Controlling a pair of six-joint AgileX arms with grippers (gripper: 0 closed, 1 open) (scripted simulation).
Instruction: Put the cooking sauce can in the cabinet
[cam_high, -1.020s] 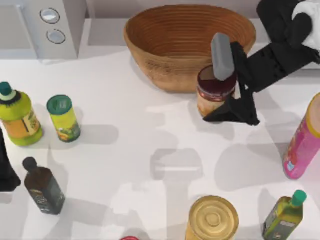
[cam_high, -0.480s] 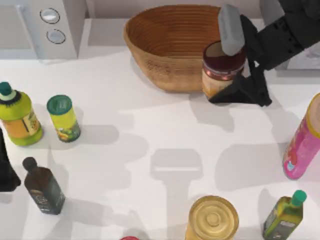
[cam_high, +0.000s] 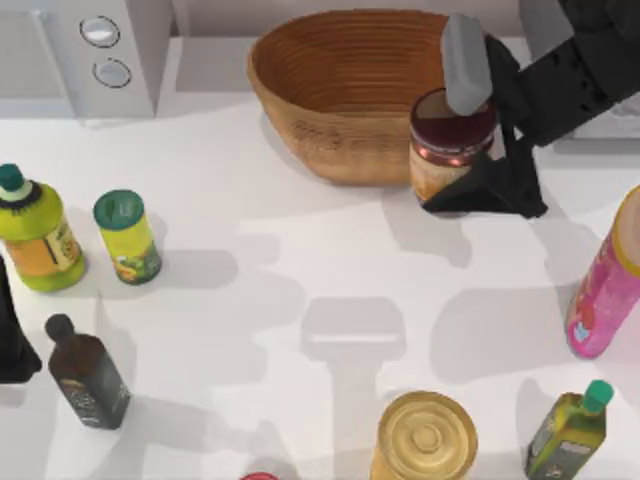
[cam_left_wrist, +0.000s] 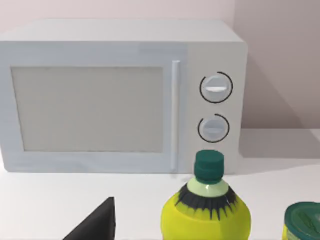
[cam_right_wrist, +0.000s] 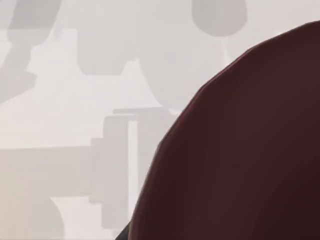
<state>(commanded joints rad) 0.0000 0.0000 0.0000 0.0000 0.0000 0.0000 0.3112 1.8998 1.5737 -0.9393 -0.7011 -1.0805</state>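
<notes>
The cooking sauce can (cam_high: 450, 118), with a dark maroon top and an orange-yellow label, hangs above the table by the right end of the basket. My right gripper (cam_high: 462, 138) is shut on it, one grey finger over its far side and a black finger on its near side. The can's maroon top (cam_right_wrist: 240, 150) looms close in the right wrist view. A grey corner of the cabinet (cam_high: 541, 17) shows at the back right, mostly hidden by my right arm. My left gripper (cam_high: 10, 335) is parked at the table's left edge.
A woven basket (cam_high: 330, 90) stands at the back centre and a white microwave (cam_high: 120, 45) at the back left. A yellow-green bottle (cam_high: 35, 240), a green-lidded can (cam_high: 128, 238) and a dark bottle (cam_high: 88, 375) stand at the left. At the front right are a gold-lidded can (cam_high: 426, 437), a pink bottle (cam_high: 605, 285) and an olive bottle (cam_high: 568, 430).
My right gripper has carried the can up and toward the back right, from beside the basket's front to its right end. The left arm has not moved.
</notes>
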